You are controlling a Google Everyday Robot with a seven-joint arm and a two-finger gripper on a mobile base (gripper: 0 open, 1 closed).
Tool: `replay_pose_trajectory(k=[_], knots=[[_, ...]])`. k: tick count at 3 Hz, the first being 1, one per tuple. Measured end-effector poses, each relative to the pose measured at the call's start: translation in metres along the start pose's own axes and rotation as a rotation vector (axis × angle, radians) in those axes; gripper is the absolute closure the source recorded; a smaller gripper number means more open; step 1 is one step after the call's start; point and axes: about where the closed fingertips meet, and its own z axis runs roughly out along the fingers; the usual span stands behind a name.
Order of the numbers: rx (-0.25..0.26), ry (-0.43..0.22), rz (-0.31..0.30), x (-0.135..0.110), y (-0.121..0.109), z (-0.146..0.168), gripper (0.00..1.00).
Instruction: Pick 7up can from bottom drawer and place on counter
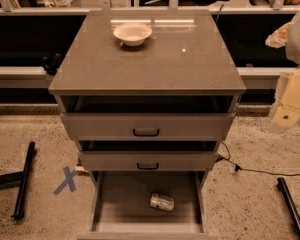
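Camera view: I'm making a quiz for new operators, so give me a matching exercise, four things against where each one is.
Things:
1. can
2. bowl
3. gripper
4. blue X

Places:
A. on the floor, left of the cabinet
B. lying in the open bottom drawer
C. in the air to the right of the cabinet
D. at the back of the counter

Pairs: 1-B, 2-D, 3-C, 4-A
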Motion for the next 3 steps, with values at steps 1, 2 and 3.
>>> replay_pose_trajectory(k=[1, 2, 3], knots=[[0.000, 0.000, 0.000, 0.000, 0.000, 0.000, 0.00], [-0.019, -0.057, -0.024, -0.001, 0.004, 0.013, 0.00], [-0.087, -0.186, -0.029, -0.015, 0.020, 0.041, 0.00]])
